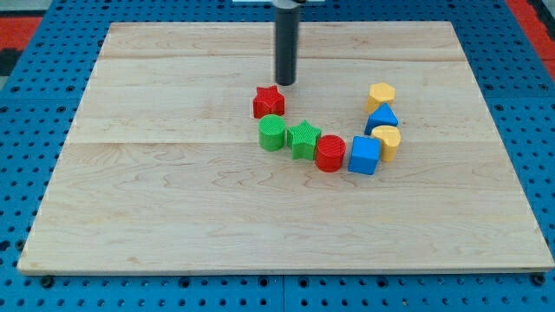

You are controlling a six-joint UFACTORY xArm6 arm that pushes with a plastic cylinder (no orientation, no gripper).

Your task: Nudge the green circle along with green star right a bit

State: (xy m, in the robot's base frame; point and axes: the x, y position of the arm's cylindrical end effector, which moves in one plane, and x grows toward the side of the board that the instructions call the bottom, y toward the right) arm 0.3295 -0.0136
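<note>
Green circle [271, 133] beside green star [303, 139] — pale wooden board [173, 191], blue pegboard [35, 130]

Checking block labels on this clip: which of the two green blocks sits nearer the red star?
The green circle, directly below the red star and nearly touching it. The green star lies further toward the view's right, beside the red circle.

Pale wooden board [173, 217] on blue pegboard [35, 130], bearing eight small coloured blocks (clustered right of centre)
</note>
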